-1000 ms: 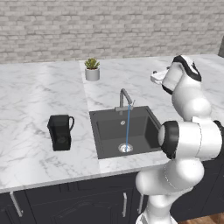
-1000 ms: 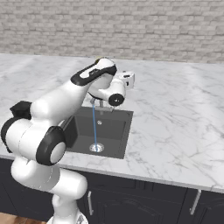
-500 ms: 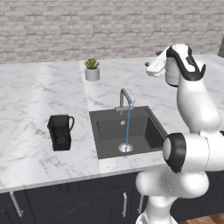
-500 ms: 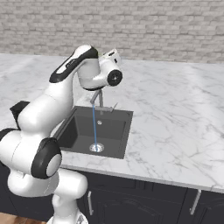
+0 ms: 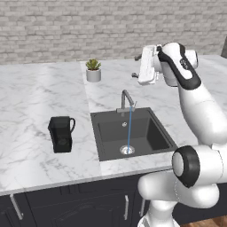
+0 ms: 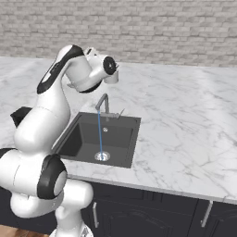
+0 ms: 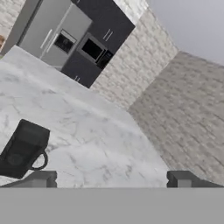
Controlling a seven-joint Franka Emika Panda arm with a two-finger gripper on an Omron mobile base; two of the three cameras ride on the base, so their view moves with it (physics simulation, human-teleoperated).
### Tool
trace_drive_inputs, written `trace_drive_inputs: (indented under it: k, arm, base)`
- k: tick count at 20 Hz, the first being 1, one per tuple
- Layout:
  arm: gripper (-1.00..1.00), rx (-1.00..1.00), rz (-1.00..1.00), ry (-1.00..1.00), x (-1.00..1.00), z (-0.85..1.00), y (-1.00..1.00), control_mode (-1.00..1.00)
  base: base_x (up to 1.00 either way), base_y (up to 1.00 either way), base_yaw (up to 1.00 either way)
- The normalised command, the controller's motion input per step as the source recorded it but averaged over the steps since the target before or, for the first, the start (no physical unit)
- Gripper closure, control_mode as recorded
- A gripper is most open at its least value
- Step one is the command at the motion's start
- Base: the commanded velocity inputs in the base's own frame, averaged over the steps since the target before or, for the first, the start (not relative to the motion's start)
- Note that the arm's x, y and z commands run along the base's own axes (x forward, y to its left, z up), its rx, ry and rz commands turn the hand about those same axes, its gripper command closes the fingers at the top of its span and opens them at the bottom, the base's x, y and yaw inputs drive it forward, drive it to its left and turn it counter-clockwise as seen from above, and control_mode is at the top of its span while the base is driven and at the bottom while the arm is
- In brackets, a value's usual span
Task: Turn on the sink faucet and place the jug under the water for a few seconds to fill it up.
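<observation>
1. Water (image 5: 129, 128) runs from the sink faucet (image 5: 126, 99), centre frame; that step looks done.
2. My fingers (image 7: 109, 179) are spread, empty (raised high).
3. Next: reach the jug (image 5: 61, 133), centre-left on the bench (image 5: 31, 102).

My arm (image 6: 55, 106) arcs up over the left of the sink (image 6: 99, 139), wrist above and left of the sink faucet (image 6: 104, 104). The water (image 6: 99, 134) runs straight down onto the drain (image 6: 102, 156). The marble counter (image 6: 185, 129) stretches right, brick wall (image 6: 162, 32) behind.
</observation>
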Motion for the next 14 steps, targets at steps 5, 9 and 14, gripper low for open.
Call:
trace_drive_inputs:
  k: [5,9,14]
  arm:
    - [-1.00,-0.16,0.38,0.00,-0.01,-0.79,0.89,-1.00]
    - [-1.00,-0.08,0.31,-0.02,0.01,-0.63,0.57,-1.00]
    - [-1.00,-0.08,0.03,0.00,0.03,-0.26,0.37,-1.00]
  base:
    - [0.00,0.00,0.00]
    - [0.00,0.00,0.00]
    - [0.00,0.00,0.00]
